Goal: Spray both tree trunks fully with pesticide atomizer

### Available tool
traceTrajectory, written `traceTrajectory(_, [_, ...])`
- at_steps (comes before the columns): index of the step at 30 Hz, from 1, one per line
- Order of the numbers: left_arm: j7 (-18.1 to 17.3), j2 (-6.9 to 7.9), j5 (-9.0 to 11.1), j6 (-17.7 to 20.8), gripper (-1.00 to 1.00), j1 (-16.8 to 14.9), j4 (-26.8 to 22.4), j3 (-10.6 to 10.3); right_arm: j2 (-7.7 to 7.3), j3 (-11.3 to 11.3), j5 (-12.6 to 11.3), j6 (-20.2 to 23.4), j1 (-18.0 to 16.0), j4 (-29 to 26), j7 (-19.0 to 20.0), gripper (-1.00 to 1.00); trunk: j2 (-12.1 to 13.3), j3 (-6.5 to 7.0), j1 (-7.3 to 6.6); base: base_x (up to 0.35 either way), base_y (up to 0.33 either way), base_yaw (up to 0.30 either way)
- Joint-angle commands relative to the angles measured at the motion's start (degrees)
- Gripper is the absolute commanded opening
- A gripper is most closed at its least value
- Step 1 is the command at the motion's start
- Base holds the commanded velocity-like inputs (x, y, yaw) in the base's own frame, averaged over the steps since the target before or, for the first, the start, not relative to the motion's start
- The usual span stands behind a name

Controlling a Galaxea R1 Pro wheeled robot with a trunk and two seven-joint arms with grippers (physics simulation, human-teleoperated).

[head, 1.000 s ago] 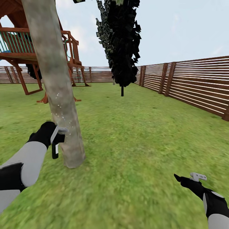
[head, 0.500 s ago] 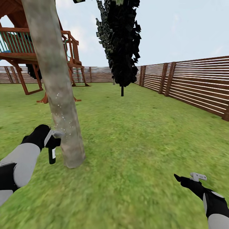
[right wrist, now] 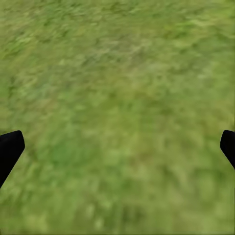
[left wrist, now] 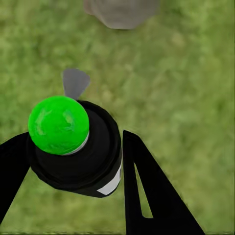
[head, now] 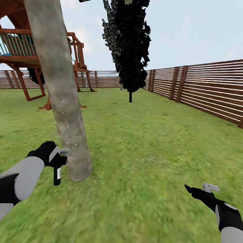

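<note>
Near right, the right gripper (head: 197,189) hangs spread wide over the lawn (head: 152,152). Left, the left gripper (head: 55,156) clamps the pesticide atomizer (head: 57,170), nozzle pointing toward the tree (head: 62,98); whitish pesticide (head: 65,130) speckles the trunk, crown cut off above.

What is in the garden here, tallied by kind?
Pale-trunked tree: 1
Dark thin-trunked tree: 1
Pesticide atomizer, held in the left hand: 1
Wooden play structure: 1
Slatted fence: 1
Total: 5
</note>
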Motion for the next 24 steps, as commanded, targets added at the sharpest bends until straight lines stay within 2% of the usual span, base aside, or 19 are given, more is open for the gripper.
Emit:
traceTrajectory(1, [0.02, 0.0, -0.03, -0.03, -1.0, 0.51, -0.02, -0.01, 0.0, 0.01, -0.02, 0.01, 0.0, 0.0, 0.0, 1.0, 0.0, 0.01, 0.0, 0.027, 0.02, 0.0])
traceTrajectory(4, [0.17, 0.0, -0.15, -1.29, -1.0, 2.38, -0.02, -0.01, 0.0, 0.02, 0.0, -0.04, 0.0, 0.0, 0.0, 1.0, 0.0, 0.01, 0.0, 0.051, 0.023, 0.0])
traceTrajectory(6, [0.31, 0.13, -0.12, -5.67, -1.0, 4.78, -0.02, 0.03, 0.0, 0.02, 0.0, -0.07, 0.0, 0.0, 0.0, 1.0, 0.0, 0.01, 0.0, 0.195, 0.144, 0.0])
traceTrajectory(9, [0.34, 0.39, -0.06, -8.95, -1.0, 6.72, -0.02, 0.07, 0.0, -0.02, 0.0, -0.07, 0.0, 0.0, 0.0, 1.0, 0.0, 0.01, 0.0, 0.127, 0.085, 0.0])
traceTrajectory(10, [0.35, 0.44, 0.04, -11.97, -1.0, 7.57, -0.02, 0.07, 0.06, -0.05, 0.01, -0.07, 0.01, 0.0, 0.0, 1.0, 0.0, 0.01, 0.0, 0.024, 0.015, 0.0])
traceTrajectory(11, [0.35, 0.44, 0.13, -13.19, -1.0, 7.84, 0.01, 0.12, 0.07, -0.05, 0.01, -0.07, 0.01, 0.0, 0.04, 1.0, 0.0, 0.01, 0.0, 0.012, 0.008, 0.0])
traceTrajectory(19, [0.51, 1.37, 0.43, -17.41, -1.0, 10.49, 0.06, 0.33, 0.08, 0.01, 0.01, -0.06, 0.0, 0.0, 0.26, 1.0, 0.0, 0.01, 0.0, 0.002, 0.001, 0.061])
traceTrajectory(24, [0.46, 1.4, 0.44, -17.95, -1.0, 11.79, -0.01, 0.34, 0.04, -0.05, 0.01, -0.07, 0.0, -0.05, 0.26, 1.0, 0.0, 0.01, 0.0, 0.0, 0.0, 0.111])
